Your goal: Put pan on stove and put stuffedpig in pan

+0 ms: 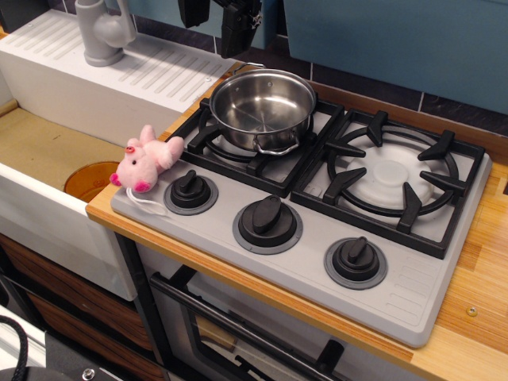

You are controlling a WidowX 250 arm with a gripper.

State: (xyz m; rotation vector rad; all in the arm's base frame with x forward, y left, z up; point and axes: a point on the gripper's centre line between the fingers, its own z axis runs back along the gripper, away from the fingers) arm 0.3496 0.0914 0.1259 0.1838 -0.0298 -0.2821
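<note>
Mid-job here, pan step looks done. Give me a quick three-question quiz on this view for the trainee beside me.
1. True or false: the pan sits on the left burner of the stove.
2. Where is the pig? A) in the pan B) on the stove's front left corner, beside the left knob C) in the sink
3. Fill in: the gripper is above and behind the pan, holding ____.

Key: 1 true. 2 B. 3 nothing; it is raised clear of the pan, and its fingers are in view at the top edge of the frame, spread open.
</note>
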